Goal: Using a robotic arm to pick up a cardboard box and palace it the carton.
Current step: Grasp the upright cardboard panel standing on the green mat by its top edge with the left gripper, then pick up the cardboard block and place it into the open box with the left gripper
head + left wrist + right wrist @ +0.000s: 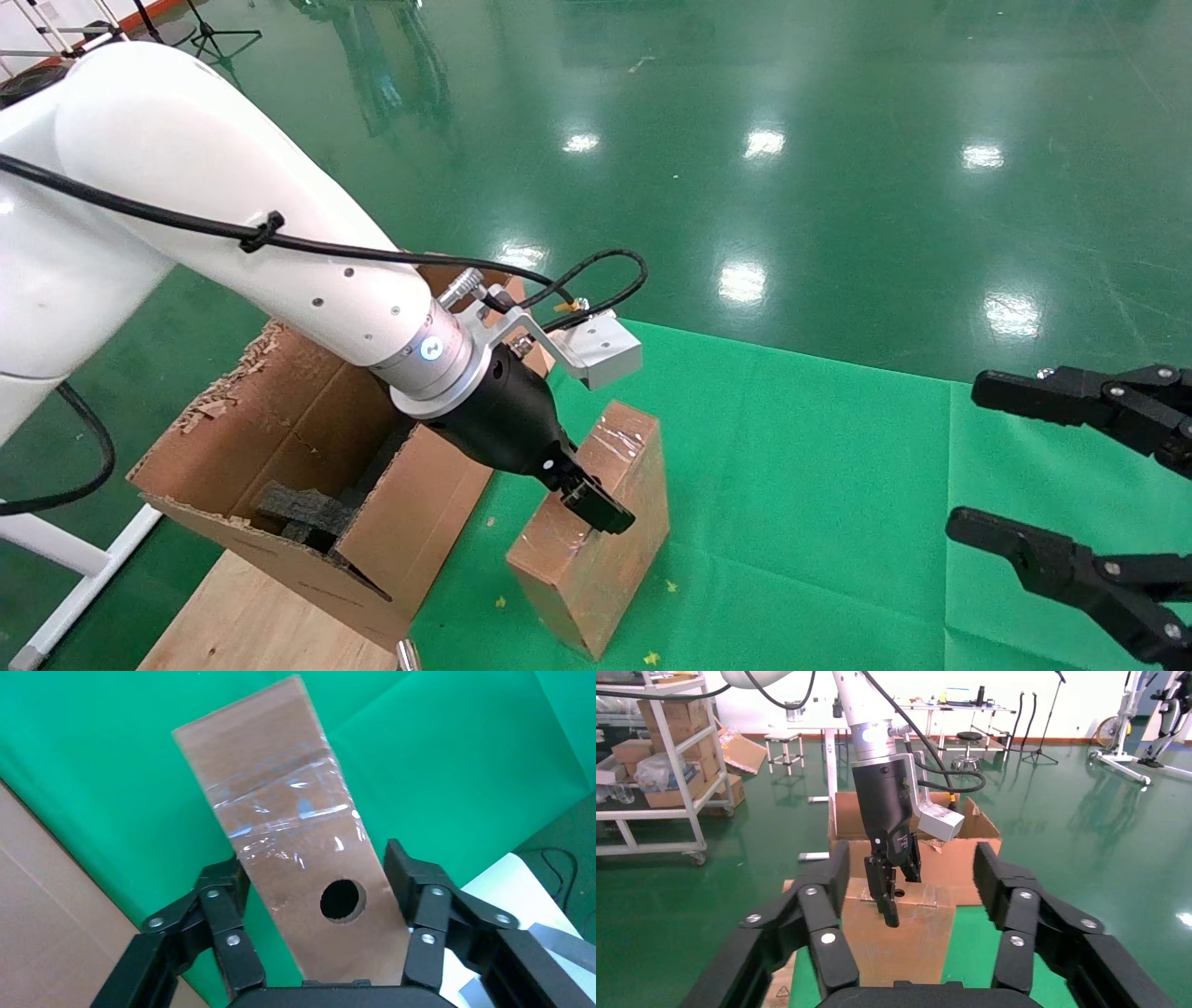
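Note:
The cardboard box stands on edge on the green cloth, with tape on top and a round hole in its narrow top face. The robotic arm's left gripper is open and straddles the box's top, one finger on each broad side. The box sits slightly skewed between the fingers. It also shows in the right wrist view, with the left gripper over it. The carton lies just left of the box, with ragged flaps and black foam inside. My right gripper is open and empty at the far right.
The green cloth covers the work surface. A wooden board lies under the carton. The glossy green floor lies beyond. A shelf rack with boxes stands far off behind the carton.

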Available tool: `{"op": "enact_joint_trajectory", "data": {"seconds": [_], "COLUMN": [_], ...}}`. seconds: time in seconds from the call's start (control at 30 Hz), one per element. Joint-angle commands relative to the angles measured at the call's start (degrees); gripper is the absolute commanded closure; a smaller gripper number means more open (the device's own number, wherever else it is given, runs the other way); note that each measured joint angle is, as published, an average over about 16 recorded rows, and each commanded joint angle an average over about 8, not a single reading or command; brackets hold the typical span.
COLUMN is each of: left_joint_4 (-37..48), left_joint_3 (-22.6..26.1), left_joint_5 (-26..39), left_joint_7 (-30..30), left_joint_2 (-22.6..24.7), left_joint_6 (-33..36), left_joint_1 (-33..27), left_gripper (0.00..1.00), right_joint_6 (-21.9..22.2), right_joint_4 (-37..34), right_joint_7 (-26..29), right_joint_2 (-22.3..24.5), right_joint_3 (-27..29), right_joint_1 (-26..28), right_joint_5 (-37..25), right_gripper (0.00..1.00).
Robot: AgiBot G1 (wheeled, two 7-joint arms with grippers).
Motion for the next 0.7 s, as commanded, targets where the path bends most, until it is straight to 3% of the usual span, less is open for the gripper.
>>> {"op": "enact_joint_trajectory", "data": {"seconds": [0.03, 0.33, 0.7], "left_joint_4": [-0.07, 1.04, 6.62], "left_joint_3": [-0.01, -0.89, -7.09], "left_joint_5": [0.01, 0.21, -2.37], "left_joint_7": [-0.07, 3.53, 16.04], "left_joint_2": [-0.03, -0.93, -8.75], "left_joint_6": [0.02, -1.90, -6.52], "left_joint_1": [0.02, -0.62, -6.11], "left_gripper": [1.00, 1.00, 1.00], "right_joint_6": [0.00, 0.00, 0.00], "right_joint_4": [0.00, 0.00, 0.00], "right_joint_7": [0.00, 0.00, 0.00], "right_joint_2": [0.00, 0.00, 0.00], "right_joint_3": [0.00, 0.00, 0.00], "right_joint_1": [0.00, 0.00, 0.00], "right_joint_5": [0.00, 0.00, 0.00], "right_gripper": [0.00, 0.00, 0.00]}}
